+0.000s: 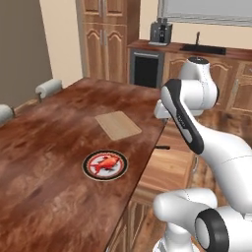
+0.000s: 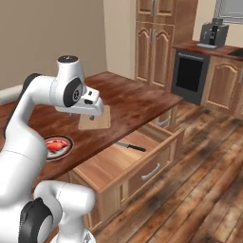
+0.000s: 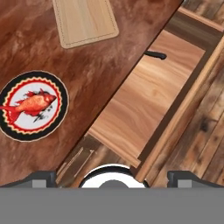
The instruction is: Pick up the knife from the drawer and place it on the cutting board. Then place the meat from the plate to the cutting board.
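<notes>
Toward the lower centre of the right base view, the drawer [image 2: 124, 167] stood pulled well out from under the counter [image 2: 137, 107], its floor exposed. The knife [image 2: 130, 146] lay flat on that floor near the back, black handle toward the right of the frame, blade half tucked under the counter edge; in the hand view it showed at upper right [image 3: 155, 54], mostly handle. The cutting board [image 1: 117, 125] lay bare on the counter at frame centre in the left base view, with the plate [image 1: 104, 165] below it and the meat [image 1: 106, 163] resting on the plate's white middle. Board and plate sat near each other, not touching. The arm's wrist hung above the counter edge between board and drawer, camera looking straight down. Pincer [image 3: 112, 175]: the two tips sat at opposite sides of the hand view's bottom, so spread apart, holding nothing. Judgement: knife pickup not yet begun; the handle's exposed position favours grasping there.
</notes>
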